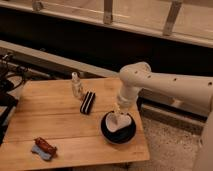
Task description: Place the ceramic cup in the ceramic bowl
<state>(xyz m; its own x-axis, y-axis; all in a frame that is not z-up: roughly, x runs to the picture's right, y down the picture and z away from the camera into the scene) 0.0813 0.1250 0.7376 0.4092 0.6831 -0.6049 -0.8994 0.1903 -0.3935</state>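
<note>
The glossy black ceramic bowl [119,134] sits on the wooden table [55,125] near its right front corner. The white ceramic cup [114,123] is inside the bowl, over its middle, tipped over on its side. My gripper [119,111] comes down from the white arm [165,85] at the right and sits right on top of the cup, at its rim. The gripper leaves the rim and inside of the cup in view.
A small pale bottle [76,86] stands at the table's back middle. A flat black ribbed object [88,102] lies just right of it. A brown item on a blue piece [44,147] lies at the front left. Dark equipment [7,82] is at the left edge.
</note>
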